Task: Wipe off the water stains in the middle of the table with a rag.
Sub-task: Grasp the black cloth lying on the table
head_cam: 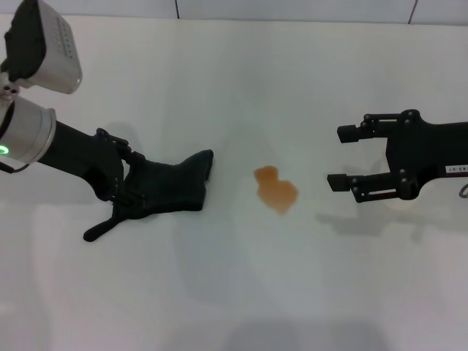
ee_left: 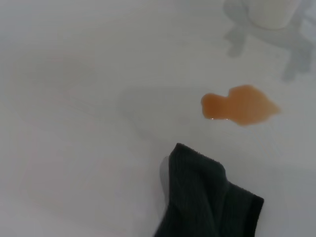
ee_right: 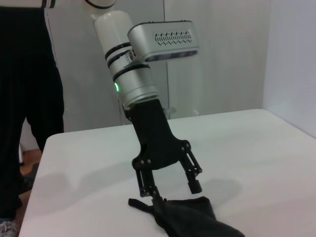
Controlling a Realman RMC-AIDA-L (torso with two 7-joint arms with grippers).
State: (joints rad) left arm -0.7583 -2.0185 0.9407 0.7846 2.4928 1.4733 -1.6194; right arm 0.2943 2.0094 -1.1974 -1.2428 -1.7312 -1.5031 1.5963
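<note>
Orange-brown water stains (head_cam: 276, 190) sit untouched mid-table (head_cam: 241, 292). My left gripper (head_cam: 131, 199) has spread fingers resting on the dark rag (head_cam: 172, 189), not clamping it. My right gripper (head_cam: 348, 157) hovers unclenched, empty, beside the stains.

Left arm: silver-grey cylindrical forearm with black bands and a small glowing green light, then a black tapered wrist section.
Camera box: silver, rounded, with rows of small vent holes.
Left gripper (head_cam: 121, 208): black, thin linkage bars with pivot pins.
Right gripper (head_cam: 344, 157): black, blocky body, two long linkage fingers (head_cam: 356, 132), small white label.
</note>
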